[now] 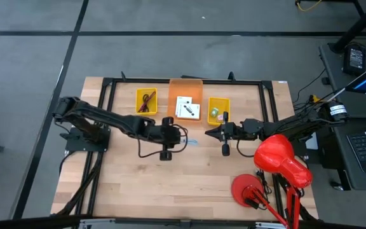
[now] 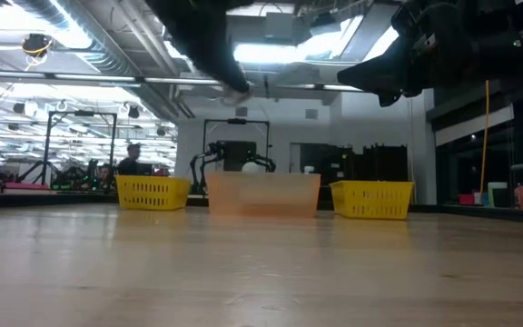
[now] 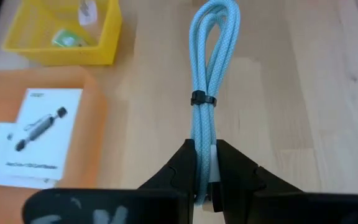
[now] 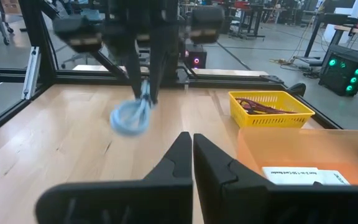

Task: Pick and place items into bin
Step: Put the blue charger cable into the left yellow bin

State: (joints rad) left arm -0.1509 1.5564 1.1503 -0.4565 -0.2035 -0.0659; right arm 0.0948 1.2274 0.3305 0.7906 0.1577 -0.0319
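Left end effector (image 3: pixel 205 167) clamps a light-blue cord (image 3: pixel 211 68) above the table (image 3: pixel 303 93); right end effector (image 4: pixel 191 149) is closed, empty

three bins (image 1: pixel 185 100) line the far edge.

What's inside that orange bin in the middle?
The orange bin holds white cards with black print, one overlapping another. Anything beneath them is covered.

Pale blue braided cord (image 3: pixel 209 93) with a black tie; two yellow mesh baskets (image 1: pixel 146 100); translucent orange bin (image 1: pixel 185 95); white cards (image 3: pixel 35 138) printed black; light wooden tabletop (image 1: pixel 170 184).
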